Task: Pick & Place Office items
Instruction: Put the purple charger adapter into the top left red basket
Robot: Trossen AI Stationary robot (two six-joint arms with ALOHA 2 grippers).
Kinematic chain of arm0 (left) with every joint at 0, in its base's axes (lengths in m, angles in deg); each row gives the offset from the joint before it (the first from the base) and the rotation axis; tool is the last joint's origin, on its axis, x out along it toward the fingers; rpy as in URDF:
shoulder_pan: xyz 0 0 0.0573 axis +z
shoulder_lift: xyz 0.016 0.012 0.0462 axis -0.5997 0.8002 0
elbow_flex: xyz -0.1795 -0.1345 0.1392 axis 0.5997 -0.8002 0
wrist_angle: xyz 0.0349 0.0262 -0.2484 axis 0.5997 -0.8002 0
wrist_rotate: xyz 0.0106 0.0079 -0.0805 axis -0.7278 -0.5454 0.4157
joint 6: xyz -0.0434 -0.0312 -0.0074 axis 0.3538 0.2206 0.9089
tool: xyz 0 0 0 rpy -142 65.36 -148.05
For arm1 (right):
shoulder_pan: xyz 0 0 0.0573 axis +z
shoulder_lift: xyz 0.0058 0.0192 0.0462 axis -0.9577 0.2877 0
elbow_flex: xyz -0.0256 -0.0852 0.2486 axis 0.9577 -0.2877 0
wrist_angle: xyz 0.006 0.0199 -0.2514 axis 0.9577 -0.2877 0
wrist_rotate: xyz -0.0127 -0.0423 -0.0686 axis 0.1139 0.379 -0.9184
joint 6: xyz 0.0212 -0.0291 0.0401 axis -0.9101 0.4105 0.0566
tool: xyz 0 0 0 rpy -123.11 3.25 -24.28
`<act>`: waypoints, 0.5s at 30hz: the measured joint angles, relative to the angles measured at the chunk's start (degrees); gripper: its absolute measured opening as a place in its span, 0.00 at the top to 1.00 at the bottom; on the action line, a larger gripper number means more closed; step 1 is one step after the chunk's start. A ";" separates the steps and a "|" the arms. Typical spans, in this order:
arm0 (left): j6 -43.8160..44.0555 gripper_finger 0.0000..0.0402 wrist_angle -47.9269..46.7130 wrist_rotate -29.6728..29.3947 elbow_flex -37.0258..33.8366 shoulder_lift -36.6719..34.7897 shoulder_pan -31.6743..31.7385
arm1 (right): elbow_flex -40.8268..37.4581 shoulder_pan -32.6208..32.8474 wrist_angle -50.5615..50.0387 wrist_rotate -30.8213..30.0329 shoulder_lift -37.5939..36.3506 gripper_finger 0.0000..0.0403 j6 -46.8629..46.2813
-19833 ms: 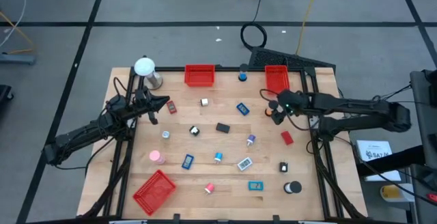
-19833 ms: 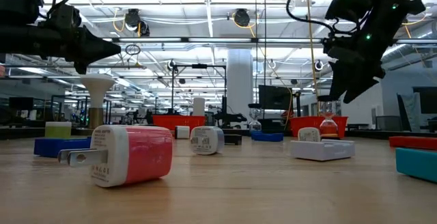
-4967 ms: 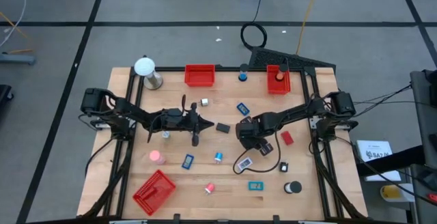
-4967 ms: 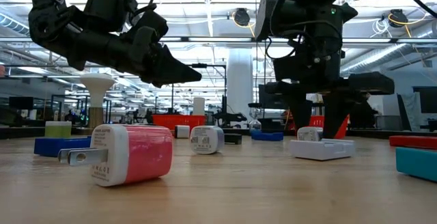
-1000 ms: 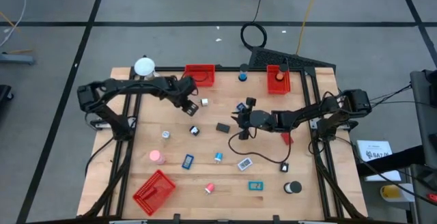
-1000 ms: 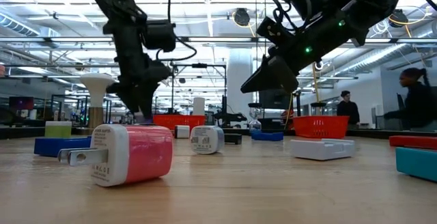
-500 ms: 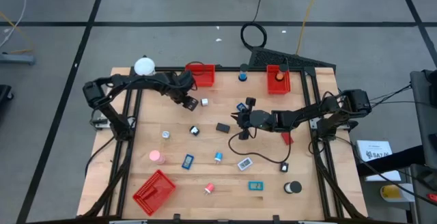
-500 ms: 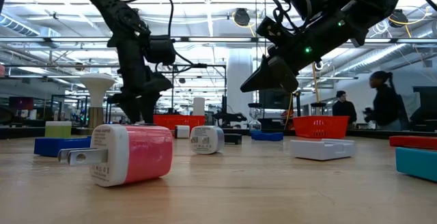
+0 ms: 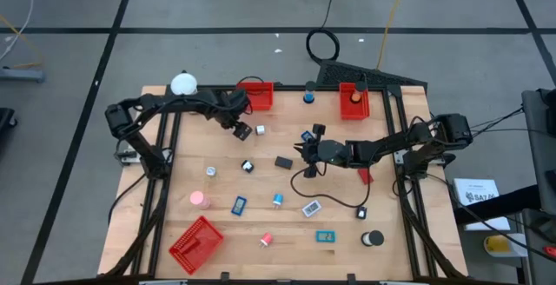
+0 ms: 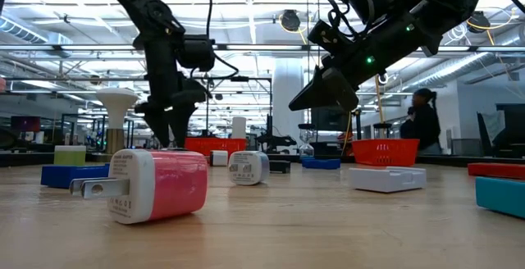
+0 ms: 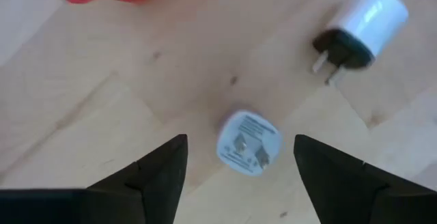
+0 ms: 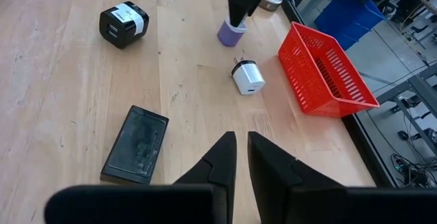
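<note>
Since the frame one second earlier, the left claw (image 9: pixel 241 129) has stayed in nearly the same place and spread its fingers; it now hangs over a small purple-and-white plug adapter (image 11: pixel 248 144) standing on the wood, with the fingers wide apart on either side of it and not touching it. A white adapter with a black face (image 11: pixel 357 27) lies just beside that one, and the red mesh tray (image 9: pixel 254 96) at the far edge sits near both. The right claw (image 9: pixel 306 156) has not shifted over that second: it hovers above the middle of the desk with its fingers together and nothing between them, pointing toward the left arm. From the right wrist view, a flat black rectangular piece (image 12: pixel 135 144) lies on the wood close ahead of the fingers, a black cube with a white label (image 12: pixel 123 23) lies farther off, and the left arm's tips stand over the purple adapter (image 12: pixel 233 31) near the red tray (image 12: pixel 323 71). The remaining office items are scattered over the desk: a pink roll (image 9: pixel 200 200), blue flat pieces (image 9: pixel 239 204), a red piece (image 9: pixel 365 175) near the right arm and a black roll (image 9: pixel 373 239) at the near right corner. A second red tray (image 9: pixel 197 243) lies at the near left corner and a third (image 9: pixel 354 100) at the far right. In the low view, a pink-and-white adapter (image 10: pixel 156 184) lies nearest the camera, and a person (image 10: pixel 423 125) stands in the room behind
</note>
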 joint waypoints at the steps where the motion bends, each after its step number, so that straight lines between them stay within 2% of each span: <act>1: -1.04 0.33 0.01 -0.01 0.00 0.15 -0.26 | 0.00 0.00 0.00 0.01 0.00 0.92 0.00; 7: -6.65 0.42 1.62 -2.82 0.00 0.22 -1.47 | 0.00 0.00 0.00 0.02 0.00 0.92 0.01; 15: -8.15 0.55 1.94 -4.27 -0.57 0.22 -1.43 | -0.02 0.00 0.00 0.02 0.02 0.92 0.02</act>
